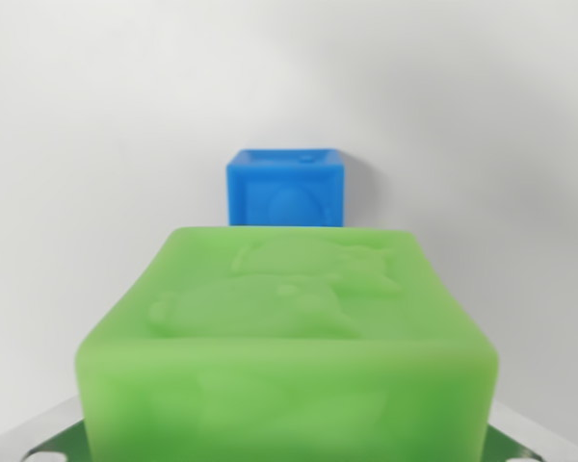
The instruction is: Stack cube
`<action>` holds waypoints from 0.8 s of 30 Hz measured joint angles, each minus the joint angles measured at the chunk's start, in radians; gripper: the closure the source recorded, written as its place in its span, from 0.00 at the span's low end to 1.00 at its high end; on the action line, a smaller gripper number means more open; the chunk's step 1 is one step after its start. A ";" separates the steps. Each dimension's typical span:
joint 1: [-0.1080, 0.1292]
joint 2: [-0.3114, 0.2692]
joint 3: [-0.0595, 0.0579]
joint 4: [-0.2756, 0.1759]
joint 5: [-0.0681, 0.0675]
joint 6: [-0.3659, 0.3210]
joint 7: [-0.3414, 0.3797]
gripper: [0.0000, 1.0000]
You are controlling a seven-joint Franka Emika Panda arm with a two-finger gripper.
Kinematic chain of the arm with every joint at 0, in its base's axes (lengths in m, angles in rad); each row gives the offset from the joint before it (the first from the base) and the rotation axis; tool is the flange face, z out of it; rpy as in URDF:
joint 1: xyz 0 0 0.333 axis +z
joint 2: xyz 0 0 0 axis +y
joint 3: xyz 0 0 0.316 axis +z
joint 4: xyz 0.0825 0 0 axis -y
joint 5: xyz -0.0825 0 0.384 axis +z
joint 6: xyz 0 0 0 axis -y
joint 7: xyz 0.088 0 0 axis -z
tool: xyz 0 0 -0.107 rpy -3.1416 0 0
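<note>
We look down and forward from the wrist across a plain white surface [87, 144] that fills most of the view and fades into soft grey shadow at the far right.

The largest thing is a green cube [289, 337], very near the camera and slightly blurred. It takes up the whole near part of the view, and its lower edge is cut off by the frame. Its top face carries a raised relief pattern whose shape we cannot make out. At the two near corners, beside and below it, we see slivers of grey metal with green edging and small holes [53, 445]; they look like parts of the gripper, but the fingertips are hidden, so we cannot tell how far the hand is open or whether it has hold of the green cube.

Farther off, midway across the view, sits a smaller-looking blue cube [286, 188], upright on the surface, with an oval relief on its near face. The green cube hides its base.
</note>
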 joint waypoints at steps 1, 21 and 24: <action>0.000 0.005 0.000 -0.001 0.000 0.006 0.000 1.00; 0.000 0.099 0.000 -0.011 0.000 0.111 0.000 1.00; 0.000 0.113 0.000 -0.011 0.000 0.126 0.000 1.00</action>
